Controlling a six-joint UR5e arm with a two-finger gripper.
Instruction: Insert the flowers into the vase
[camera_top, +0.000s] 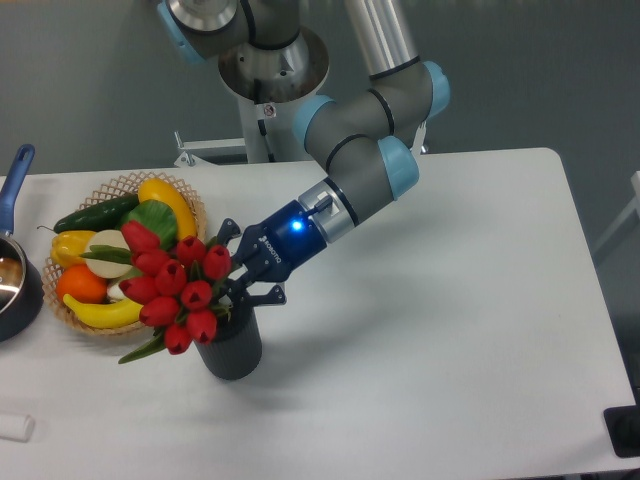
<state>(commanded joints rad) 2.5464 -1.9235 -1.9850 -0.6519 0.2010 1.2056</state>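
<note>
The bunch of red tulip buds with green stems and leaves is seen leaning out of the small dark grey round vase. The buds are tipped up and to the left, over the edge of the woven wicker basket of fruit and vegetables. The stems seem to go down into the mouth of the vase, but the mouth is hidden by leaves, so how deep they sit cannot be told.

The black two-finger gripper is placed just to the right of the buds, right above the vase. Its fingers look closed on the stems, with one dark finger up near the top buds and one lower down by the vase rim. The stems seem to be pinched between the fingers, though they are partly hidden.

The long line of the bunch runs from lower right, in the vase, to upper left. The gripper is pointed across that line, from the upper right. The fingers must still open and let go of the stems before a pull back to the upper right, or the leaning bunch could be caught and dragged out by it.

A dark pot with a blue handle is seen at the left edge of the white table.
</note>
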